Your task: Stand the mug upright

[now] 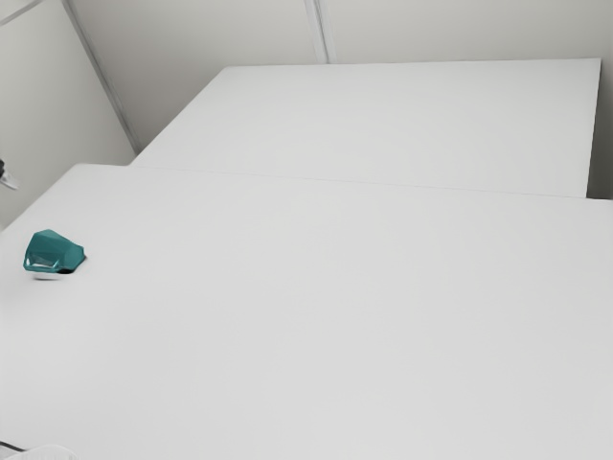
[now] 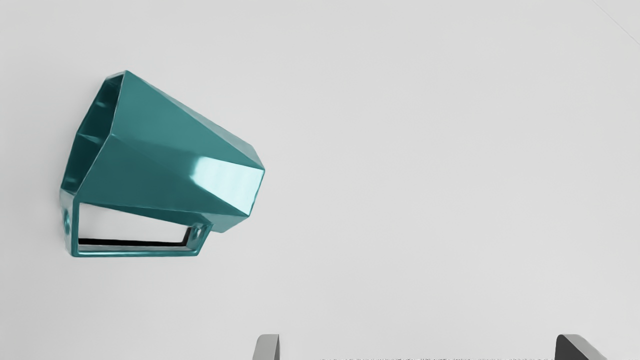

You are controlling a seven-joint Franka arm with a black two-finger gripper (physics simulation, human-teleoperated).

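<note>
At the exterior view's left edge, a small part of my gripper (image 1: pixel 7 178) shows above the table. The faceted teal mug (image 1: pixel 54 251) lies on its side on the white tabletop near that edge. From the hand, the same mug (image 2: pixel 170 160) shows its dark opening at the wide end, its narrower base opposite, and its angular handle along the side nearer my fingers. The gripper (image 2: pixel 417 347) has its two fingertips wide apart, with bare table between them and the mug off to one side, untouched.
The white table (image 1: pixel 335 316) stretches across the exterior view. Beyond its far edge lies another flat white surface (image 1: pixel 383 125), with pale walls behind. A rounded white object (image 1: pixel 43 453) and a dark line sit at the exterior view's lower left corner.
</note>
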